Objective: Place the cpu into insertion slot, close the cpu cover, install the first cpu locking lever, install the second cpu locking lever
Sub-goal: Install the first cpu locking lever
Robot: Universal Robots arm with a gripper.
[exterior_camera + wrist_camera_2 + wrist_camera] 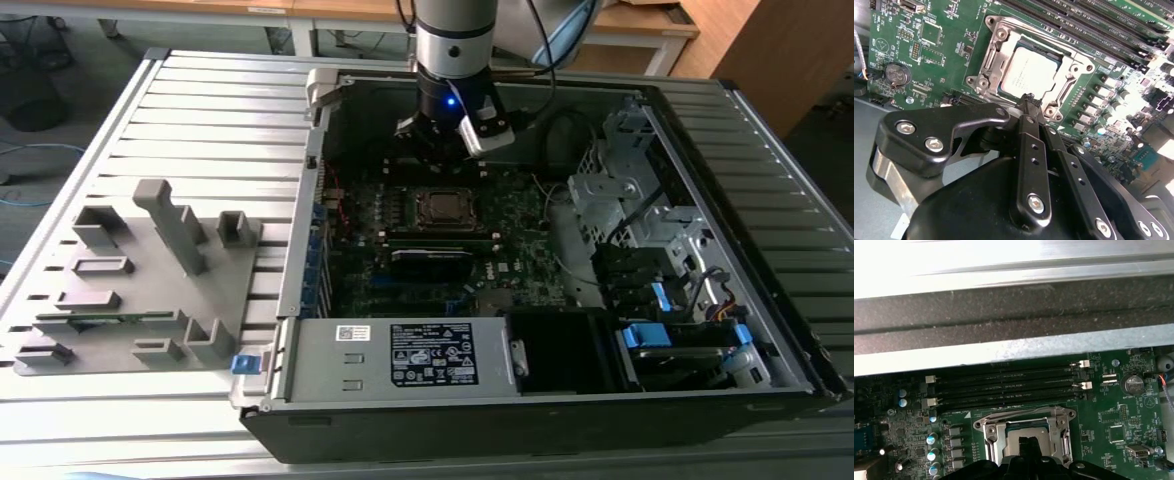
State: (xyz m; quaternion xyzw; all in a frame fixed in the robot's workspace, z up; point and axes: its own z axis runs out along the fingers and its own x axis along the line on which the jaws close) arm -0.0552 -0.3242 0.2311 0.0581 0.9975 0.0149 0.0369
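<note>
The cpu point(1029, 75), a flat square chip with a silver-grey top, lies in the insertion slot on the green motherboard; the slot itself is covered by it. The silver cpu cover point(990, 55) lies flat around the chip, which shows through its window. My gripper point(1029, 102) hangs just above the socket's edge with its two black fingers pressed together and nothing between them. In the first wrist view the fingertips point(1026, 442) overlap the cpu point(1021, 437) inside the cover point(989, 432). In the exterior view the gripper point(441, 160) stands over the socket point(445, 207) inside the open computer case.
Long black memory slots point(1094, 35) point(1004, 385) run beside the socket. A coin battery point(896, 75) sits on the board. The case wall point(1004, 315) rises close by. A power supply point(400, 355), drive cages point(627, 200) and a grey fixture tray point(134, 290) surround the board.
</note>
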